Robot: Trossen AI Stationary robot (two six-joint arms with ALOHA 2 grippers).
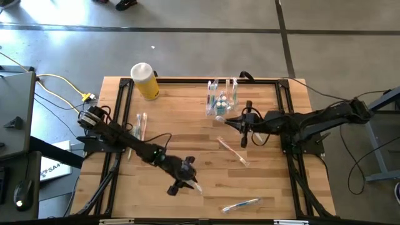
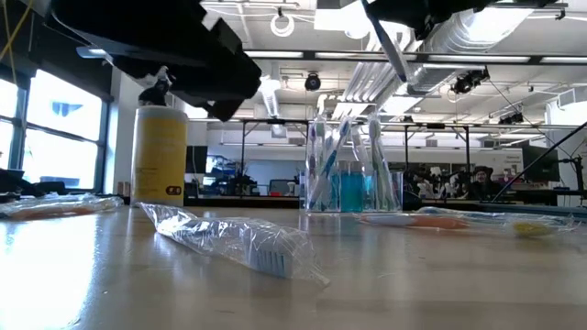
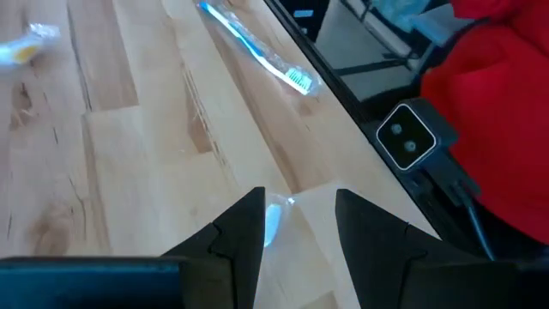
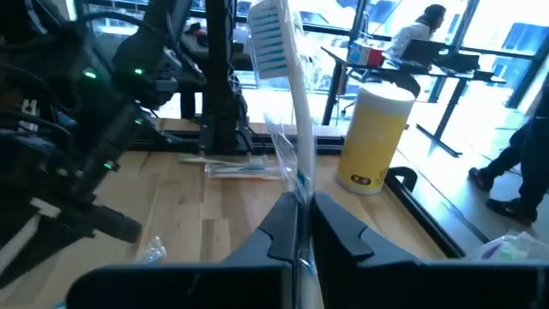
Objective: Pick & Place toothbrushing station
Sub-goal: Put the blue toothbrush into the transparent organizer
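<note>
The right gripper (image 4: 300,225) is clamped on a wrapped toothbrush (image 4: 287,112), which stands upright between the fingers with its long axis vertical and its blue-white bristle head at the top. In the high view this right gripper (image 1: 245,125) sits just near of the clear plastic cup (image 1: 222,100), which stands at the far middle of the table and holds several upright brushes and small teal tubes. The left gripper (image 3: 298,225) hangs low over the near middle of the table with its fingers apart, a wrapped brush (image 3: 273,225) lying on the wood between them. In the high view the left gripper (image 1: 185,178) is well apart from the cup. Other wrapped brushes lie flat: a pink one (image 1: 232,152) near the centre, pointing diagonally, a teal one (image 1: 240,204) by the near edge, and a pair (image 1: 140,125) on the left. A yellow container (image 1: 145,81) stands at the far left of the wooden table (image 1: 187,119). Beyond it spreads a bright workshop with large windows, desks and seated people.
</note>
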